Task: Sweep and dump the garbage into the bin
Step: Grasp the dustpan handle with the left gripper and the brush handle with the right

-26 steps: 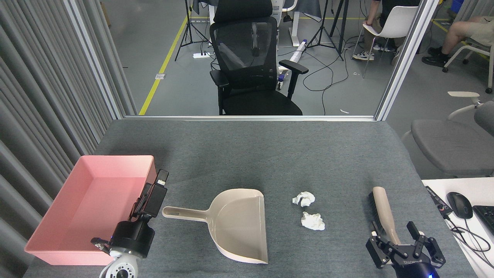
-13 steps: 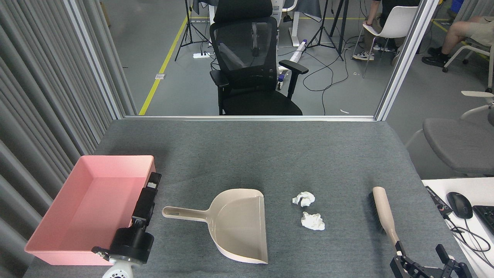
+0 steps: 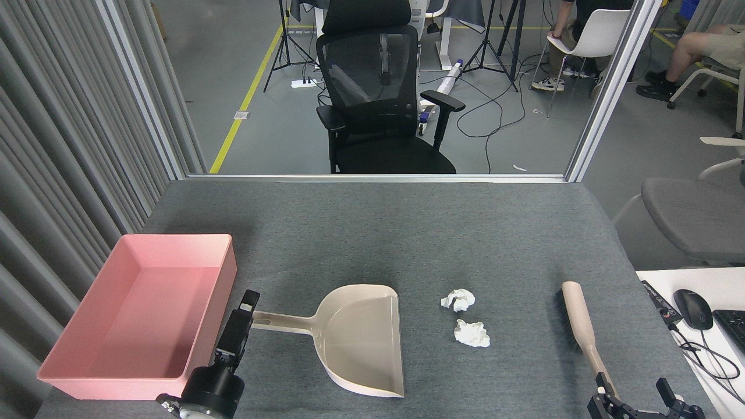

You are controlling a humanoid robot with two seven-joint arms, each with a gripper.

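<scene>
Two white tissue wads of garbage (image 3: 458, 299) (image 3: 472, 333) lie on the grey table, just right of a beige dustpan (image 3: 361, 337). The pink bin (image 3: 110, 387) stands at the left, with nothing inside it. My left gripper (image 3: 244, 317) sits at the tip of the dustpan's handle and covers it; it is seen edge-on, so its state does not show. A beige brush (image 3: 579, 320) with black bristles lies at the right. My right gripper (image 3: 633, 391) is open at the bottom edge, with its left finger beside the brush handle's near end.
A white desk at the right carries a mouse (image 3: 692, 308) and a keyboard (image 3: 734, 327). A grey chair (image 3: 692, 218) stands beyond it, and a black office chair (image 3: 378, 99) behind the table's far edge. Grey curtains (image 3: 64, 145) run along the left.
My left gripper has lowered toward the dustpan handle's tip. My right gripper has dropped back toward the bottom edge, off the brush handle.
</scene>
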